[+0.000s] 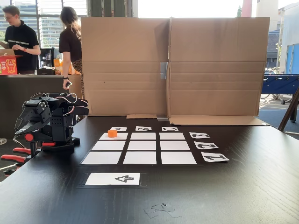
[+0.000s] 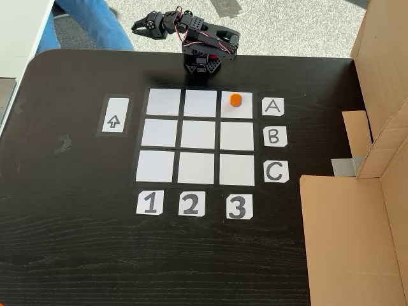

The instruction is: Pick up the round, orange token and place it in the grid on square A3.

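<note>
- The token (image 2: pixel 235 100) is seen sitting on square A3 (image 2: pixel 236 109), the corner cell lined up with the A card (image 2: pixel 273 106) and the 3 card (image 2: pixel 238 206) in a fixed view; it's parked toward the cell's far edge, nearest the arm.
- In the other fixed view the token (image 1: pixel 112 133) is found on the far-left cell of the grid (image 1: pixel 140 148), upright and flat on the paper.
- The arm (image 2: pixel 205 44) is folded up at the desk (image 2: pixel 76 255) edge, just past the grid (image 2: pixel 197 137), with the jaws (image 2: pixel 144 25) stretched out off to the left in that view, beyond the desk edge and over the grey floor.
- So the token is well apart from the jaws: nothing is touching it, and the arm's base stands between them.
- The jaws look slightly parted with nothing held between them, though they're small and dark, so that's not totally certain.
- In the low fixed view the arm (image 1: pixel 49 119) is seen as a black bundle left of the grid, clamped down with orange-handled clamps (image 1: pixel 16 155); the jaws can't be picked out there.
- An arrow card (image 2: pixel 113 115) is laid beside the grid, apart from it.
- A cardboard screen (image 1: pixel 173 65) is stood up behind the desk, and two people (image 1: pixel 21 39) are visible beyond it.
</note>
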